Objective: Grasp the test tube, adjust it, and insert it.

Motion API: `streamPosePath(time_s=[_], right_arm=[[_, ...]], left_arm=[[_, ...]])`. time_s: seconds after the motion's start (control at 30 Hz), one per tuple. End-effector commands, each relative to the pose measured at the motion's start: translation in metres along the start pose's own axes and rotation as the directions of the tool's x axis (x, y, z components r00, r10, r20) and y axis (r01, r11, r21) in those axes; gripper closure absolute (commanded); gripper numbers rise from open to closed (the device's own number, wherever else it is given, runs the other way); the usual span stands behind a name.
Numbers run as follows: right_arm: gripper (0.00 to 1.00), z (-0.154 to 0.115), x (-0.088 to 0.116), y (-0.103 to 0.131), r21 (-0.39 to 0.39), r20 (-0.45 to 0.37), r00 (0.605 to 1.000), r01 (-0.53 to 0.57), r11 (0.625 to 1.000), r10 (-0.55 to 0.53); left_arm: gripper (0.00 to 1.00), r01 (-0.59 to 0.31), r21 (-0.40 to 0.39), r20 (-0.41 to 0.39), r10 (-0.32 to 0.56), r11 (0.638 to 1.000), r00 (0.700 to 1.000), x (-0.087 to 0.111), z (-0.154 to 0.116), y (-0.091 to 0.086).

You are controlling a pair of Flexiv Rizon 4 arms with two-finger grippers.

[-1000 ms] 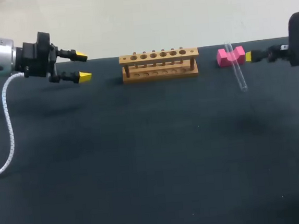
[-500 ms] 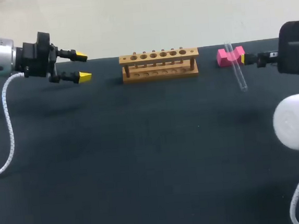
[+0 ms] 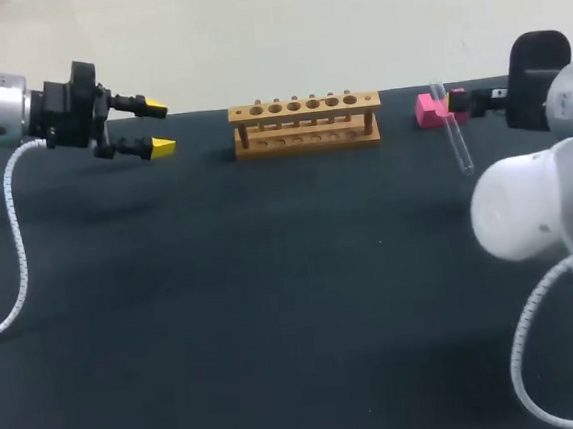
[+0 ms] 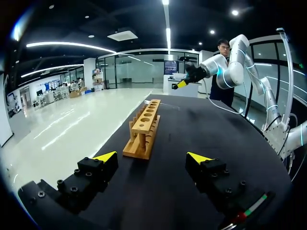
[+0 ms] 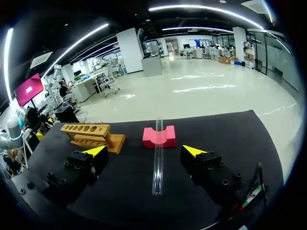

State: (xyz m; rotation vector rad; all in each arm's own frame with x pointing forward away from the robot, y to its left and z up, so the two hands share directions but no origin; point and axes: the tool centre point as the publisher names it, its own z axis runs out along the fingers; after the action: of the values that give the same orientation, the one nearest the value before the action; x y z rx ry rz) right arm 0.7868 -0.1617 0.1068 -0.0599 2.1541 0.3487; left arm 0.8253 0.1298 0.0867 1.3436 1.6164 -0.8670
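Note:
A clear test tube point(image 3: 453, 140) lies at the right rear of the black table point(image 3: 294, 304), its far end resting in the notch of a pink block point(image 3: 428, 110). The wooden rack point(image 3: 305, 123) with a row of holes stands at the rear middle. My right gripper point(image 3: 468, 103) is just right of the pink block. In the right wrist view it is open point(image 5: 144, 151), and the tube point(image 5: 157, 158) runs between its fingers without touching them, with the block point(image 5: 159, 137) just ahead. My left gripper point(image 3: 159, 126) hangs open and empty, left of the rack point(image 4: 145, 127).
The right arm's white elbow point(image 3: 526, 194) and its cable hang over the table's right front. The left arm's cable point(image 3: 13, 248) droops along the left edge. The rack point(image 5: 91, 134) stands ahead of my right gripper, off to one side.
My right arm has swung in from the right edge, carrying its gripper left up to the pink block and over the tube. The left arm, the rack and the tube have not moved.

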Motion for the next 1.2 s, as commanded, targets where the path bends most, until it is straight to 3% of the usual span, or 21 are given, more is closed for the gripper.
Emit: streamPosePath(time_s=[0.03,0.23,1.0,1.2], right_arm=[[0.00,0.014,0.003,0.002,0.447,0.010,1.000,-0.003,0.895,-0.001],[0.00,0.019,0.007,-0.003,0.509,0.006,0.999,-0.040,0.860,0.043],[0.00,0.019,0.007,-0.003,0.509,0.006,0.999,-0.040,0.860,0.043],[0.00,0.033,0.009,-0.005,0.468,0.030,0.999,-0.049,0.882,0.039]], left_arm=[[0.00,-0.003,-0.004,0.003,0.003,1.000,1.000,0.001,0.000,-0.001],[0.00,-0.003,-0.004,0.003,0.003,1.000,1.000,0.001,0.000,-0.001],[0.00,-0.003,-0.004,0.003,0.003,1.000,1.000,0.001,0.000,-0.001],[0.00,-0.003,-0.004,0.003,0.003,1.000,1.000,0.001,0.000,-0.001]])
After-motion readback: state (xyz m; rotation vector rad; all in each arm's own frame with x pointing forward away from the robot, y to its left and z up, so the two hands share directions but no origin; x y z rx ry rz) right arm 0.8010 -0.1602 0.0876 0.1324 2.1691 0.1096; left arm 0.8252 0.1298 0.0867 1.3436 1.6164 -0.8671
